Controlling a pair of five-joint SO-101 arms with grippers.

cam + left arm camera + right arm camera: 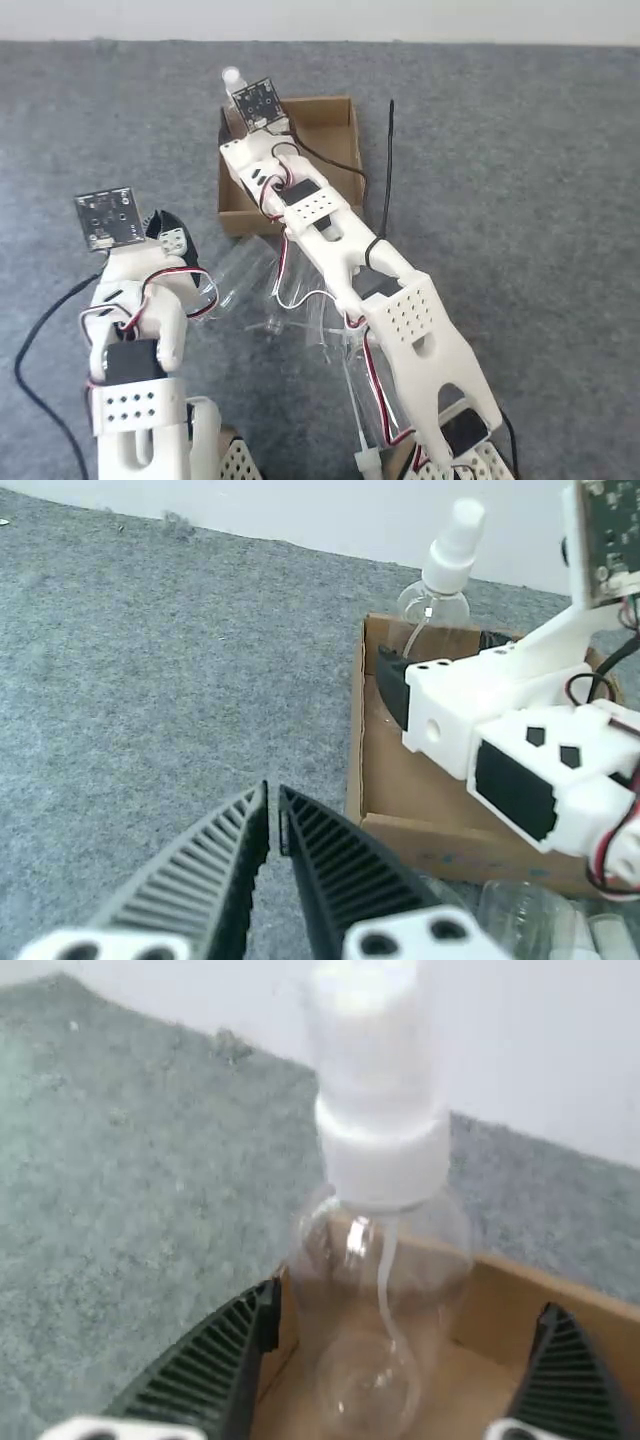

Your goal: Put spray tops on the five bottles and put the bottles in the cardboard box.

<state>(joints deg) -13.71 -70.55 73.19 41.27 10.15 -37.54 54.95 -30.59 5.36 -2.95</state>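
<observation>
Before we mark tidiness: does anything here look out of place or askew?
Yes. Several clear bottles lie tumbled on their sides on the carpet just outside the cardboard box, a loose spray top among them. The capped bottle at the box's far corner stands upright.

The grey carpeted tabletop (pixel 520 150) bore an open cardboard box (pixel 332 130); clear bottles (pixel 238 270) lay on their sides just beside its near wall.

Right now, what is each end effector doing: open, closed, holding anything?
Left end effector: shut, holding nothing.
Right end effector: open, its jaws either side of the bottle standing in the cardboard box.
</observation>
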